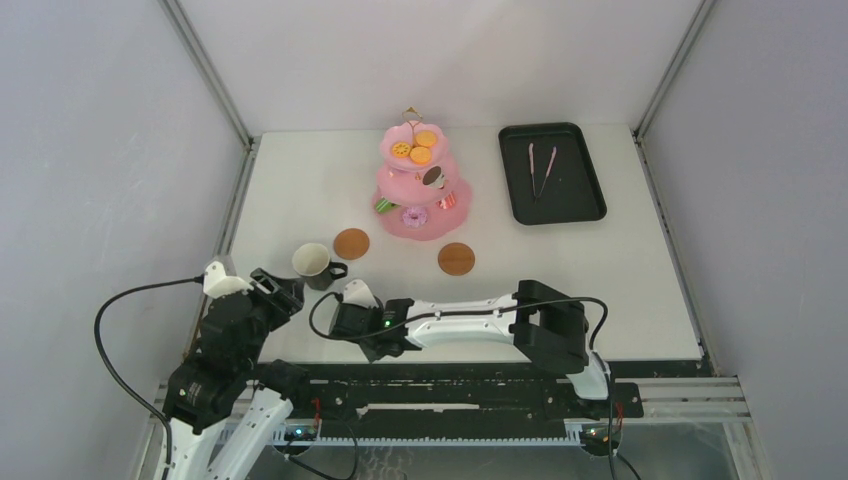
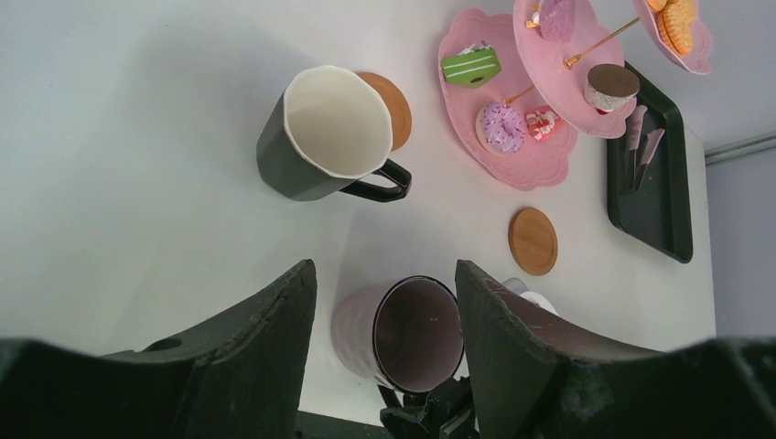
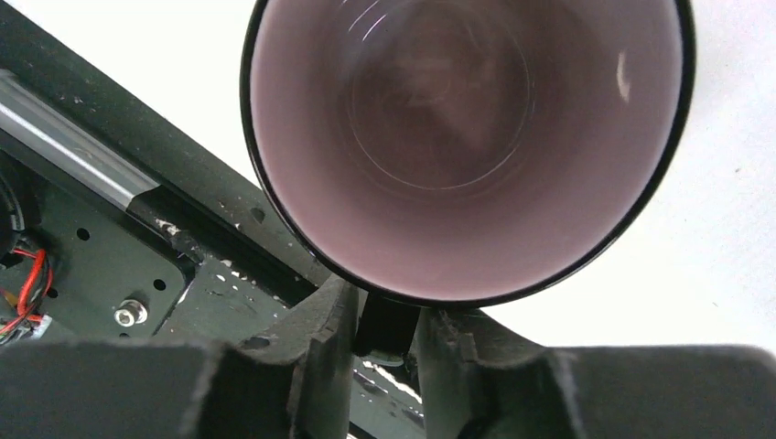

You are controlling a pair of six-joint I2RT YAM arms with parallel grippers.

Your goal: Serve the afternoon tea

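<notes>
The pink three-tier cake stand [image 1: 421,190] with toy pastries stands at the table's middle back. Two round brown coasters [image 1: 351,243] [image 1: 456,258] lie bare in front of it. A dark mug with a white inside [image 1: 315,263] stands upright left of the near coaster. A second mug with a pinkish inside [image 3: 467,137] is upright, its mouth facing the wrist camera. My right gripper [image 3: 384,315] is shut on its dark handle [image 3: 386,329], near the table's front edge. My left gripper [image 2: 384,274] is open and holds nothing; that second mug [image 2: 403,334] shows beyond its fingers.
A black rectangular tray [image 1: 552,172] with thin tongs [image 1: 540,170] lies at the back right. The black rail [image 3: 101,229] of the arm mount runs just below the held mug. Grey walls close in both sides of the table.
</notes>
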